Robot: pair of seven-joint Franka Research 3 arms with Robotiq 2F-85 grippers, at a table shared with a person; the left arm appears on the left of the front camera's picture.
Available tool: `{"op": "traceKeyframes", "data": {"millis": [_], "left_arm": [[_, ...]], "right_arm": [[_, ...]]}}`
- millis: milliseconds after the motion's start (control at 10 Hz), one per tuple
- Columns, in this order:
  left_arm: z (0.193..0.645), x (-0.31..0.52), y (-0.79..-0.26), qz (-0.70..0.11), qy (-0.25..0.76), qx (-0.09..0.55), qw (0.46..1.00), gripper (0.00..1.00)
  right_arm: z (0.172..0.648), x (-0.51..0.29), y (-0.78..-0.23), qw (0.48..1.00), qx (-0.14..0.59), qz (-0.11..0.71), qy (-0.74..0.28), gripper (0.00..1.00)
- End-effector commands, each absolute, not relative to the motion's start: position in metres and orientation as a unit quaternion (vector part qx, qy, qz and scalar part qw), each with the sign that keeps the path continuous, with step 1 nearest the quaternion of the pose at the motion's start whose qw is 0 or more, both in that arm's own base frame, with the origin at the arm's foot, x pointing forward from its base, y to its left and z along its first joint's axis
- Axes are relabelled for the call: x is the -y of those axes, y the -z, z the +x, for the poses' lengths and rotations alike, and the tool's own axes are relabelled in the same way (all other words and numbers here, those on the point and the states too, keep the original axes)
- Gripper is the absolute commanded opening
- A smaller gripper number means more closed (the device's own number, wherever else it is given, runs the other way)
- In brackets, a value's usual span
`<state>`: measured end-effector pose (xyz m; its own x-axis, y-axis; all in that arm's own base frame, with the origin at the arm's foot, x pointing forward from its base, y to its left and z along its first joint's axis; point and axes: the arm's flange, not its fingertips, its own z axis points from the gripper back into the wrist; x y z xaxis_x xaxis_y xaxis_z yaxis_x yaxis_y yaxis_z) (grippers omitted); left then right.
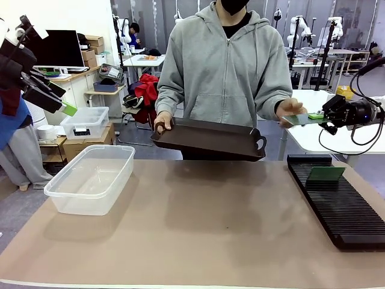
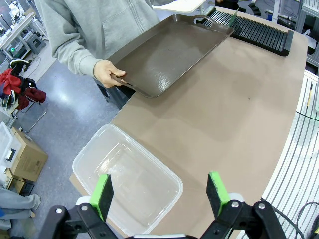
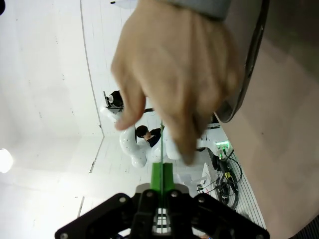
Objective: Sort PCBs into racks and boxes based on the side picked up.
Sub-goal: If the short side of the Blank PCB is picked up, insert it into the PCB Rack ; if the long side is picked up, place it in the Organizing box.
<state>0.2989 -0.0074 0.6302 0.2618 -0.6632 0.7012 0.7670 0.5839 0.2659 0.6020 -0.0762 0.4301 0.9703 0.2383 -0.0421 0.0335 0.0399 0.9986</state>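
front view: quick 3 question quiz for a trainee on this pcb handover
1. True or false: a green PCB sits in the black rack.
2. Fill in: the right gripper is shut on a ____ that the person's hand also holds.
3. What does the person's other hand grip? A the dark tray; B a cup; C a cable.

Key: 1 true. 2 the handed PCB. 3 A.
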Motion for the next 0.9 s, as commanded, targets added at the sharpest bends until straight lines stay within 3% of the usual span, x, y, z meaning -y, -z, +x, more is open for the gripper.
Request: {"op": "traceKeyframes", "data": {"millis": [0, 800], "left_arm": [[0.2989, 0.0068, -0.6285, -0.065, 0.453, 0.402, 0.793, 1.0], [0.2989, 0.0068, -0.6285, -0.065, 0.453, 0.402, 0.793, 1.0]], "right_arm": [[0.6026, 0.0762, -0.4302, 0.715, -0.097, 0.688, -0.07, 0.0], [0.6026, 0.0762, -0.4302, 0.715, -0.097, 0.688, -0.07, 0.0]]}}
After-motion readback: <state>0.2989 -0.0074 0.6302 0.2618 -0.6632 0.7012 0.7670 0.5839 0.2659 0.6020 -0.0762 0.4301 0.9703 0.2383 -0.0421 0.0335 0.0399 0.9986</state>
